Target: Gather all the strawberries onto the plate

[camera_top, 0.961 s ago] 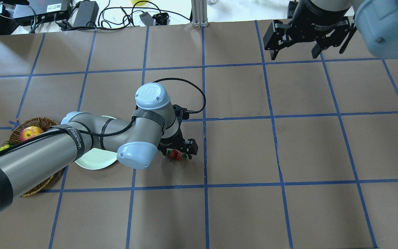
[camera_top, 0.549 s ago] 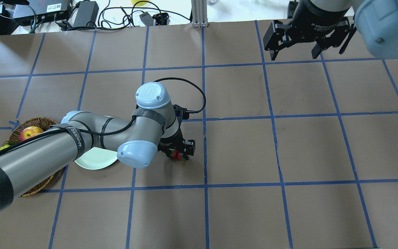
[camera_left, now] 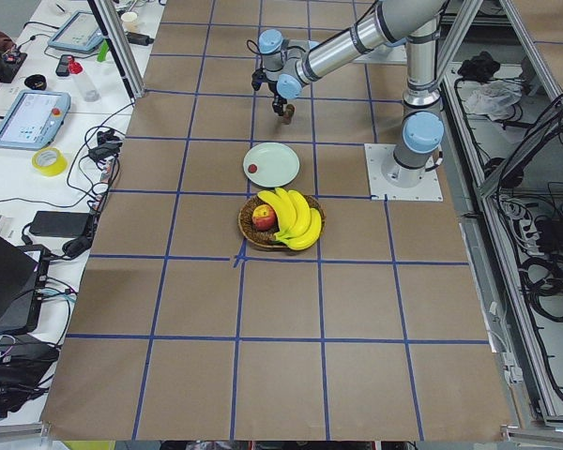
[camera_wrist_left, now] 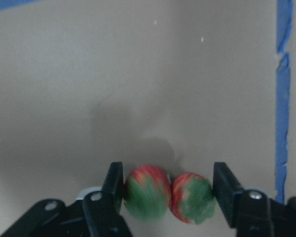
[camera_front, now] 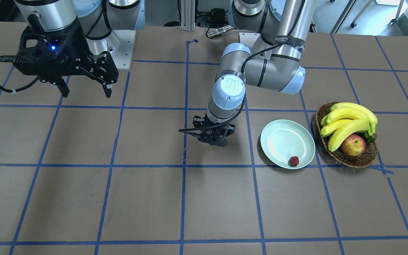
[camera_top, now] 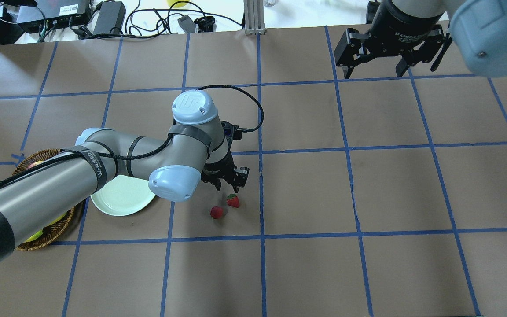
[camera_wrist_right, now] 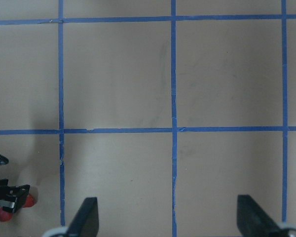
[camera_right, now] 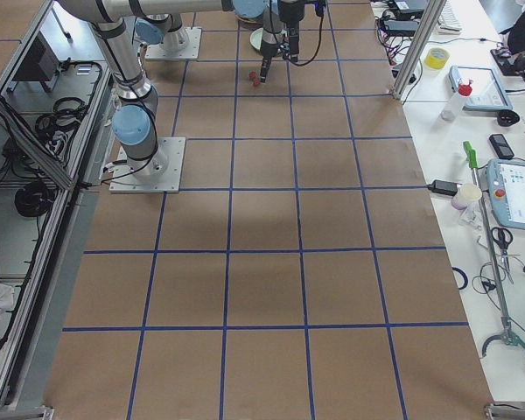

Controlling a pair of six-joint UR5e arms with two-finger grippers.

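Seen from across, the counter (camera_front: 147, 198) is brown paper gridded with blue tape (camera_front: 183, 198). The plate (camera_front: 282, 136) sits just beside a wicker basket (camera_front: 352, 162) of bananas (camera_front: 349, 118) and an apple (camera_front: 352, 145), and one strawberry (camera_front: 293, 161) lies in the plate near its rim. The left jaws point down at the paper, apart from the plate. The right jaws hang wide and empty above a bare square. Overhead, a second strawberry (camera_top: 232, 200) and a third strawberry (camera_top: 216, 212) lie on the counter near each other, close by the left jaws, which stand partly apart and are closing. Cables and a power brick (camera_top: 109, 17) crowd the white bench past the far edge. The left side view shows a tablet (camera_left: 23, 117) and a yellow tape roll (camera_left: 49, 161) on that bench. The blurred left wrist view frames both berries between the fingers (camera_wrist_left: 114, 185); I cannot tell if they touch. The right wrist view shows wide-set fingers (camera_wrist_right: 86, 217) over taped paper.
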